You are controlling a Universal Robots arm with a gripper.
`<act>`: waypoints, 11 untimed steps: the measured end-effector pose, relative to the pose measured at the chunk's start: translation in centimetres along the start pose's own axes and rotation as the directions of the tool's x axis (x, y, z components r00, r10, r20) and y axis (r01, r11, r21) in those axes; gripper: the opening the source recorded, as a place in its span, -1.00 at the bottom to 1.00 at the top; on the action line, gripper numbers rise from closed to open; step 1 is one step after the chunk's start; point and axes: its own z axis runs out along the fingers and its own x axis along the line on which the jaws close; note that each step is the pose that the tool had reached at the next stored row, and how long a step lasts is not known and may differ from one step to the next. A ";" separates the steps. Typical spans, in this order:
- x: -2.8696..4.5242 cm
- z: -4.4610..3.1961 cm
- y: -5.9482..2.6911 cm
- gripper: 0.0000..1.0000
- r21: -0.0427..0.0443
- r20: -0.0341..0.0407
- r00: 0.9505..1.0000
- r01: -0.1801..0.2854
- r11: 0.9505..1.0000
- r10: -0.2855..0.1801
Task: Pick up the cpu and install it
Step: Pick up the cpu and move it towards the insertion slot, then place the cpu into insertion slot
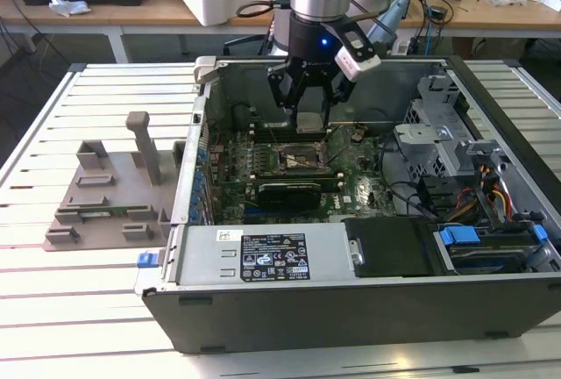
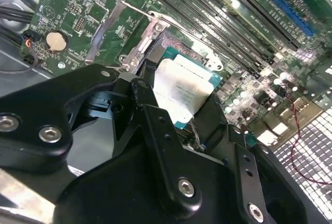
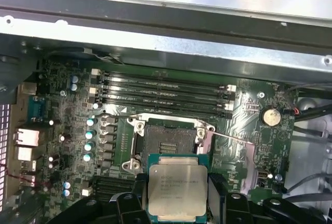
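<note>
The cpu (image 3: 176, 185), a flat square chip with a silver top plate and a thin green rim, is held between my black fingers (image 3: 127, 204); my gripper (image 1: 309, 105) is shut on it. In the exterior view the cpu (image 1: 311, 123) hangs inside the open computer case (image 1: 351, 304), a little above the motherboard. Just past the chip, the open cpu socket (image 3: 166, 142) lies with its metal frame and lever raised; in the exterior view the socket (image 1: 298, 160) sits below my gripper. In the second wrist view the cpu (image 2: 181, 89) sits between the fingers (image 2: 155, 130), tilted over the socket area.
Memory slots (image 3: 161, 92) run beside the socket. A long black expansion card (image 1: 294, 190) lies in front of it. Drive cages and cables (image 1: 473, 177) crowd the case toward the exterior view's right. A grey holder block with posts (image 1: 110, 190) stands on the slatted table outside the case.
</note>
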 end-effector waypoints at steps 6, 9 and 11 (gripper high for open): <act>-0.01 0.05 0.09 0.10 0.008 -0.001 1.000 0.000 1.000 0.000; -0.01 0.05 0.09 0.10 0.008 -0.001 1.000 0.000 1.000 0.000; -0.01 0.06 0.09 0.10 0.008 -0.002 1.000 -0.013 1.000 0.013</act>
